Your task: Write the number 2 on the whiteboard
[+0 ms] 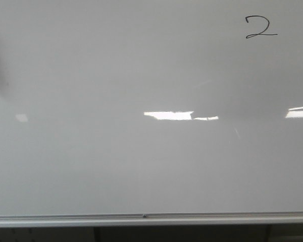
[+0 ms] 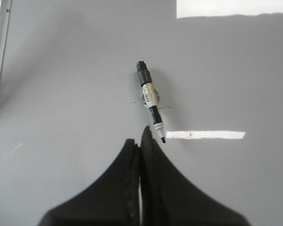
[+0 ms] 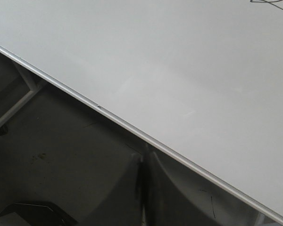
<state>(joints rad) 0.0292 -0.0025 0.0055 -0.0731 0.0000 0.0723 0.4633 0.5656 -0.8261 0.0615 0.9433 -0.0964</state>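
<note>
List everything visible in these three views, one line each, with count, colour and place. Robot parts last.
whiteboard: one, glossy white-grey, fills the front view.
number 2: one, thin black, drawn at the board's upper right in the front view.
bottom rail: one, silver, along the board's lower edge.
marker: one, black and white, uncapped, against the board ahead of the left pincer, not held.
light reflections: several, bright white, across the board.
left pincer: one, black, fingers together, empty.
right pincer: one, dark, fingers together, near the board's rail.

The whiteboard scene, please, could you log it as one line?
number 2: written | whiteboard: upper right | marker: lying uncapped, released | left gripper: shut | right gripper: shut
</note>
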